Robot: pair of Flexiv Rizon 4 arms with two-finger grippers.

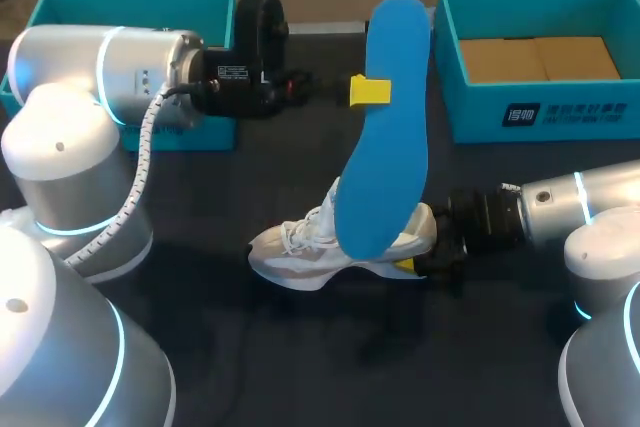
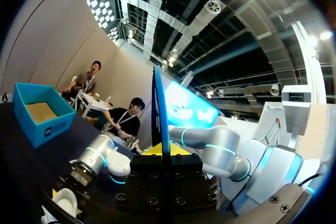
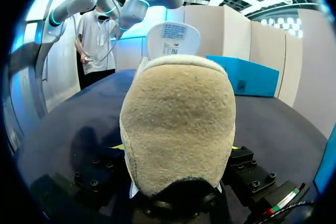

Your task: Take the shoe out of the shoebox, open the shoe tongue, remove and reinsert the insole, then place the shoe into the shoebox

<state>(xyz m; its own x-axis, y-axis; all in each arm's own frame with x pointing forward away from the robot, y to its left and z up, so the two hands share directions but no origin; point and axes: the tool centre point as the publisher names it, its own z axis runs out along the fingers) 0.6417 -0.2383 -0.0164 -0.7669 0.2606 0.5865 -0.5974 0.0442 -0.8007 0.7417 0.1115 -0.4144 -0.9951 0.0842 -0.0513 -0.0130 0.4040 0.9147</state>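
Head view: my left gripper (image 1: 372, 91) reaches in from the far left and is clamped on the blue insole (image 1: 385, 127). The insole stands upright and clear of the table, its lower end in front of the shoe (image 1: 310, 247). The white shoe sits upright at mid-table, toe to the left. My right gripper (image 1: 425, 247) comes in from the right and pinches its heel. The teal shoebox (image 1: 540, 112) sits far right, open, with a cardboard bottom. A second teal box (image 1: 130, 7) sits far left behind my left arm.

Left wrist view: the insole (image 2: 160, 108) shows edge-on, squeezed between my left gripper's (image 2: 163, 150) yellow tips. The shoebox (image 2: 50, 127) lies farther off to one side, and part of the shoe (image 2: 65, 203) shows low beside the gripper.

Right wrist view: the shoe's tan heel (image 3: 178, 124) fills the space between my right gripper's (image 3: 178, 153) fingers, which press on it from both sides. The white tongue (image 3: 173, 38) stands up beyond the heel, and a teal box (image 3: 244, 74) sits beyond the shoe.
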